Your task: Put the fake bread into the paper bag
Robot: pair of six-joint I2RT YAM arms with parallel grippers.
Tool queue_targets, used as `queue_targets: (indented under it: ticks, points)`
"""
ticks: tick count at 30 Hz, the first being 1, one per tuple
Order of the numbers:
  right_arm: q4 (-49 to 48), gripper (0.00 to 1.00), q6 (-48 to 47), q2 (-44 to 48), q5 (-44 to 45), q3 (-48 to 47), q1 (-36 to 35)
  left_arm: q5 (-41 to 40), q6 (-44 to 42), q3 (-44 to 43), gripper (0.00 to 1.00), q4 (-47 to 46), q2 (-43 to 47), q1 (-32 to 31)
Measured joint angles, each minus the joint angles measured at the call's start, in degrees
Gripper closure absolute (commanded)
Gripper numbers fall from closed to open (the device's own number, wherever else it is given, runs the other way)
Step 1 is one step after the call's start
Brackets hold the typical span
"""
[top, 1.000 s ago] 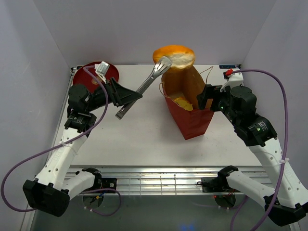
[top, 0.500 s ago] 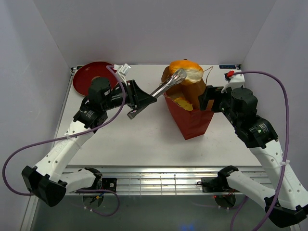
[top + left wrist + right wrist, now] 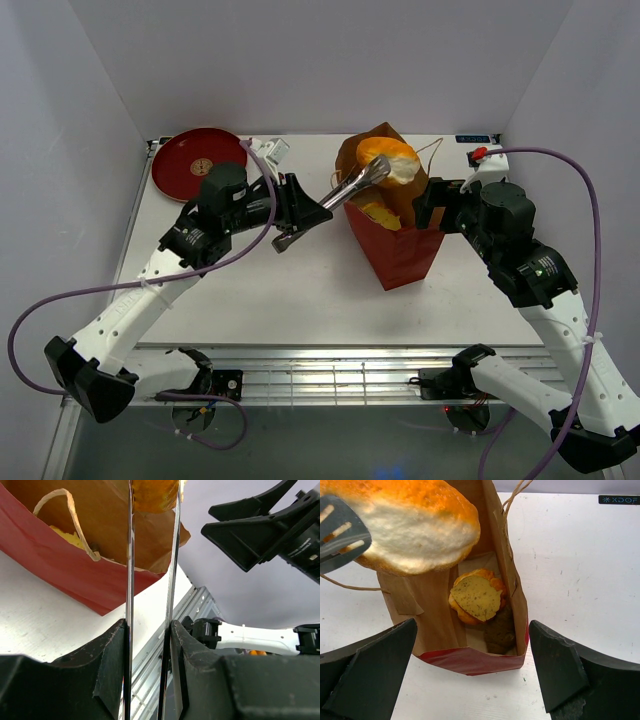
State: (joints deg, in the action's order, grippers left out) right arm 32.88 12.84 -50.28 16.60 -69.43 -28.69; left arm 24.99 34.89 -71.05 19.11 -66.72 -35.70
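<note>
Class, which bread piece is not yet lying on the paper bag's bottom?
The big golden roll, held by tongs at the mouth of the bag; the yellow speckled piece and dark brown piece lie on its bottom.

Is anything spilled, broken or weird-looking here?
Nothing looks spilled or damaged. The paper bag stands upright with a yellow-brown piece and a dark piece inside, and the left gripper squeezes tongs that hold the golden roll at its mouth.

Left arm [image 3: 135,312], right arm [image 3: 575,345]: white tapered lower links, black joint housings, black wedge-shaped jaws. One purple cable [image 3: 596,250] looped along each. Red plug [image 3: 476,153] near right wrist.
</note>
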Motion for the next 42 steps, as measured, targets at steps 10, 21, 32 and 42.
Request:
queue_targets:
  ticks: [10,21,32,42]
  points:
    - [0.0,0.02,0.0,-0.2,0.0,0.3,0.0,-4.0,-2.9,-1.0,0.82,2.7,-2.6,-2.0]
    - [-0.1,0.02,0.0,-0.4,0.0,1.0,0.0,-4.2,-3.7,-1.1,0.66,3.2,-4.3,-2.8]
    - [-0.1,0.02,0.0,-0.5,0.0,1.0,0.0,-3.7,-4.0,-1.1,0.48,3.2,-4.3,-2.9]
    - [-0.1,0.02,0.0,-0.5,0.0,1.1,0.0,-2.7,-4.0,-1.1,0.44,3.2,-4.3,-3.0]
